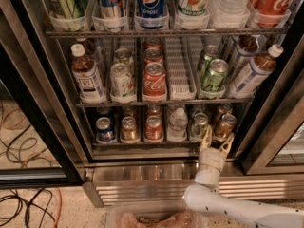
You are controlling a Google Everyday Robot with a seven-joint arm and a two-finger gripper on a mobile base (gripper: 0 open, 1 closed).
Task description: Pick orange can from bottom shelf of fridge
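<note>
The fridge (57,108) stands open in the camera view. Its bottom shelf (142,143) holds a row: a blue can (104,129), an orange can (129,128), a red can (153,127), a clear bottle (178,123), a green can (199,126) and a second orange-amber can (224,126) at the far right. My gripper (216,141) is open and empty. It is just in front of the shelf's right end, below the gap between the green can and the right-hand orange-amber can. It touches neither.
The middle rack (166,101) holds tea bottles, a Coca-Cola can and green cans. A steel grille (142,189) runs below the shelf. The right door frame (270,127) is close beside my gripper. Cables (28,208) lie on the floor at left.
</note>
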